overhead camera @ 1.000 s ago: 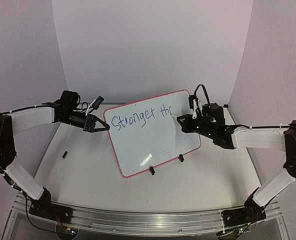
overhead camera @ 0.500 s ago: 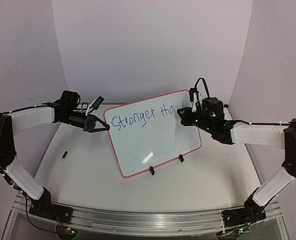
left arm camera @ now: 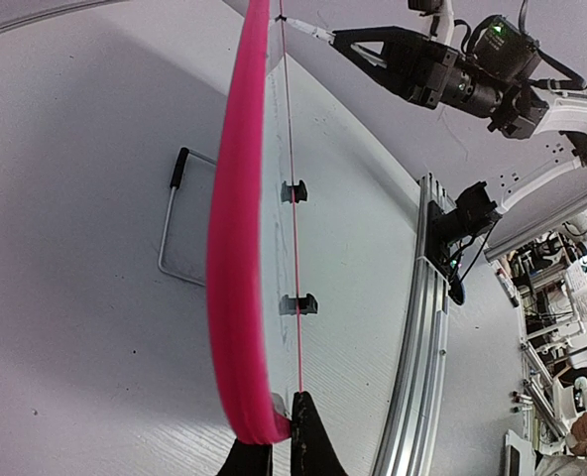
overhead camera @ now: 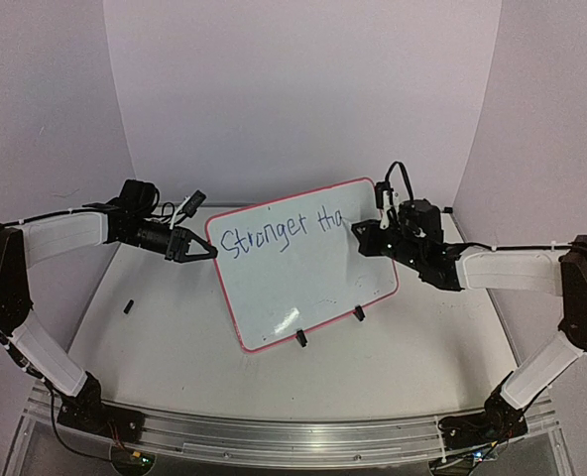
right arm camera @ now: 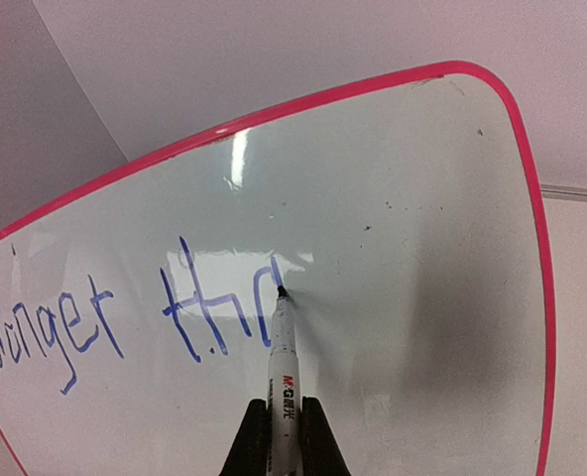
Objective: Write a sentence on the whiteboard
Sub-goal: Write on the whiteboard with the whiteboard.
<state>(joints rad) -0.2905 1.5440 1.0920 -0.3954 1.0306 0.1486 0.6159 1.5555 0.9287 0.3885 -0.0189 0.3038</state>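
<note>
The whiteboard (overhead camera: pixel 313 283), white with a pink rim, stands tilted on the table. Blue lettering (overhead camera: pixel 274 234) along its top reads "Stronger tha". My left gripper (overhead camera: pixel 210 252) is shut on the board's left rim; in the left wrist view the pink rim (left arm camera: pixel 236 248) is pinched between the left gripper's (left arm camera: pixel 282 441) fingers. My right gripper (overhead camera: pixel 363 231) is shut on a white marker (right arm camera: pixel 285 367). The marker's tip touches the whiteboard (right arm camera: pixel 412 238) at the end of the last blue stroke (right arm camera: pixel 189 307), with my right gripper (right arm camera: pixel 285 421) just behind it.
Two black clip feet (overhead camera: pixel 299 338) (overhead camera: pixel 359 313) hold up the board's lower edge, and a wire stand (left arm camera: pixel 170 228) sits behind it. A small black cap-like piece (overhead camera: pixel 129 305) lies on the table at left. An aluminium rail (overhead camera: pixel 274 436) runs along the near edge.
The right gripper has moved the marker a little along the top line, and the open curve after "th" has become an "a". The left arm and the board have not moved.
</note>
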